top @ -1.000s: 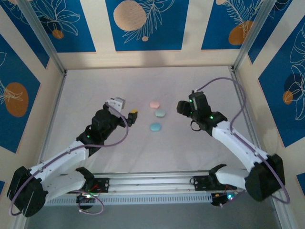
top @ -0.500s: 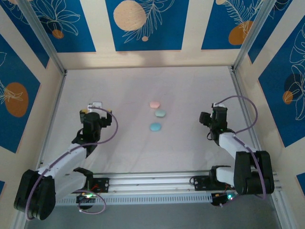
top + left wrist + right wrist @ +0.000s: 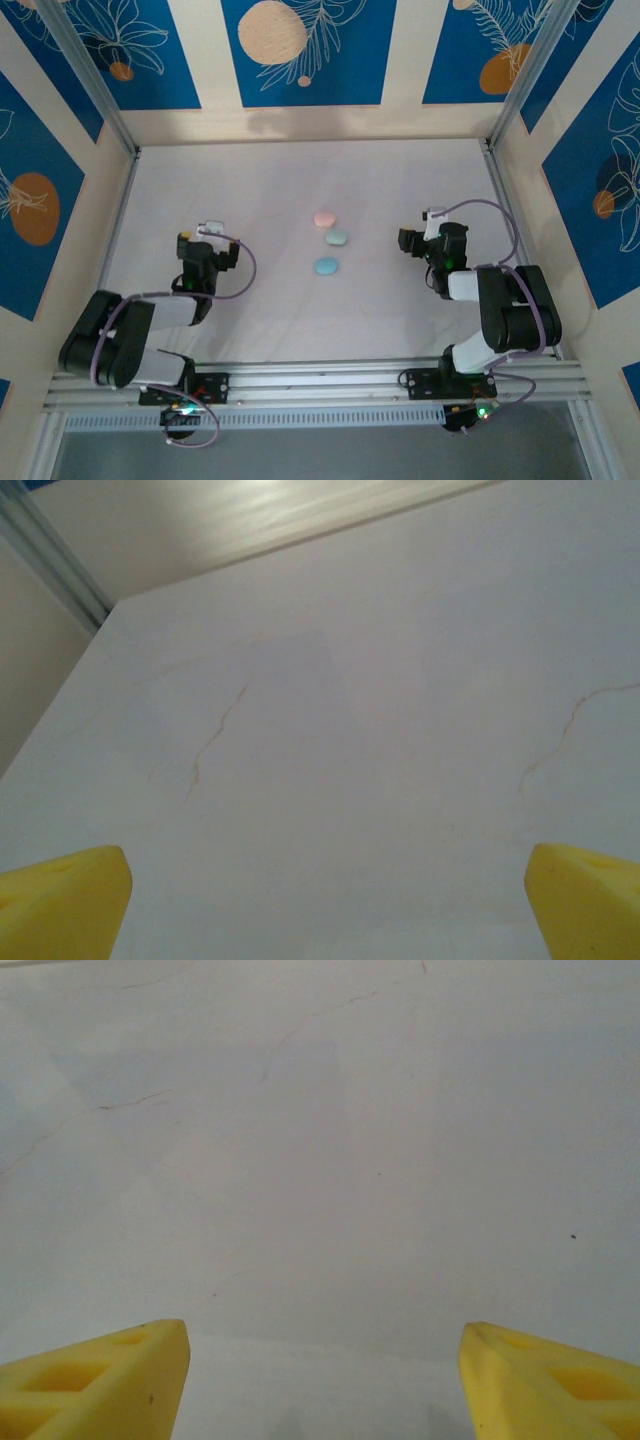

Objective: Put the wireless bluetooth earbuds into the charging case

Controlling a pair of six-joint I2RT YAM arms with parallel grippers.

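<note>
Three small rounded charging cases lie in a short row at the middle of the tabletop (image 3: 250,180): a pink case (image 3: 324,217) farthest, a mint case (image 3: 337,237) just beside it, a light blue case (image 3: 325,266) nearest. All three look shut from above; whether the earbuds sit inside them I cannot tell.

Both arms are folded low near their bases, well apart from the row. The left arm (image 3: 165,310) has its jaws released and spread wide over bare tabletop, its yellow fingertips (image 3: 60,900) at the corners of the wrist view with nothing between them; the right arm (image 3: 500,305) likewise has its jaws released and empty.

I judge the step in hand to be either a rest with the buds already stowed or the pause before a first reach (the shut lids lean me toward the former). If work is left, one arm should pin a case from above while the other lifts its lid, since such smooth pebbles will likely skate on this slick surface; set the jaws only as wide as one case.

Around them: purple cables (image 3: 480,201) looping off the wrists; a metal rail (image 3: 320,375) along the near edge; frame posts (image 3: 95,85); blue patterned walls (image 3: 300,50). Nothing stands between the arms and the row; the real hindrance is crowding, since the mint case lies close enough to its neighbours that a wide approach could knock them.
</note>
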